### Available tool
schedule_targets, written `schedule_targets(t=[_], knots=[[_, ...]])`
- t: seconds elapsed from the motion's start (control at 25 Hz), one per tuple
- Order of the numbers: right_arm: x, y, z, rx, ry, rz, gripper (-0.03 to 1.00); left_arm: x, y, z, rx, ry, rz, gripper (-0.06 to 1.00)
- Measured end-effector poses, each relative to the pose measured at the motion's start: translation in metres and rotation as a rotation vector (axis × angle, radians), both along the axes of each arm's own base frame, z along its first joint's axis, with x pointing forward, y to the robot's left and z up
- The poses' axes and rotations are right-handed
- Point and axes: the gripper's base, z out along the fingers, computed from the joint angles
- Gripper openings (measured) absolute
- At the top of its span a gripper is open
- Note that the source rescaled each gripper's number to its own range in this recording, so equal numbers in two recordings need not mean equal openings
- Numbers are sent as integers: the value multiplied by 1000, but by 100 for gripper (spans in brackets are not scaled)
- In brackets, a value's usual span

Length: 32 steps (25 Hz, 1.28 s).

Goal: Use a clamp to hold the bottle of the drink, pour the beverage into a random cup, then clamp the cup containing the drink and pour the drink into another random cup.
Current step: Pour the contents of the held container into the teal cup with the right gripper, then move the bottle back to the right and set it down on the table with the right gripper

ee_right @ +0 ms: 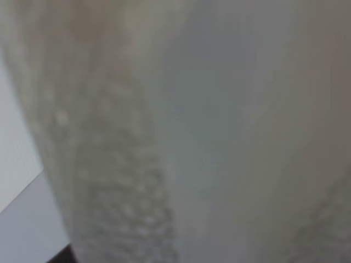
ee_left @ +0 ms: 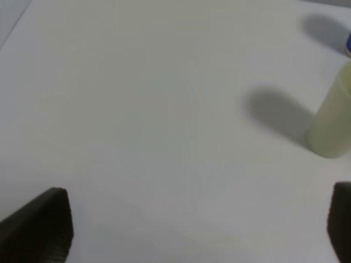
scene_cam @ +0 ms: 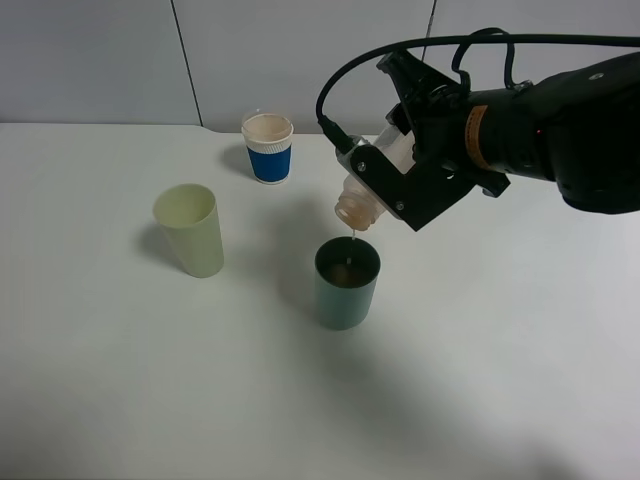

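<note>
Aloft, right gripper clamping tilted bottle, neck down over teal cup, left gripper spread wide.

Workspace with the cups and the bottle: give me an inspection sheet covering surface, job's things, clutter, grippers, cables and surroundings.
Surface: white table, no spills seen.
Job's things: bottle tipped neck-down over the teal cup; beverage shows inside that cup. Pale green cup stands upright to the left, apart from it.
Clutter: blue-sleeved paper cup upright at the back.
Grippers: right gripper shut on the bottle; left gripper open over bare table, holding nothing.
Cables: black cable arcs above the right arm, well above the cups.
Surroundings: pale wall panels behind the table; nothing else seen.
</note>
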Motion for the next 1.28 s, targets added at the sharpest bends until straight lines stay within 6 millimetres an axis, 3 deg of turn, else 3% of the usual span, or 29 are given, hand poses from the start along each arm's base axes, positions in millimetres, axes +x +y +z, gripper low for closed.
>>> schedule_targets(t=[0.56,0.8,1.16,1.2,1.28], knots=[[0,0,0,42,20,-29,0,0,0,0,0,0,0,80],[-2,-2,-4,173,115,-141,0,0,0,0,0,0,0,80],[3,-18,-11,526,307,-454,0,0,0,0,0,0,0,80],[14,-33,-11,712,364,-572,0,0,0,0,0,0,0,80],[21,-41,-11,838,409,-616,0,0,0,0,0,0,0,80]])
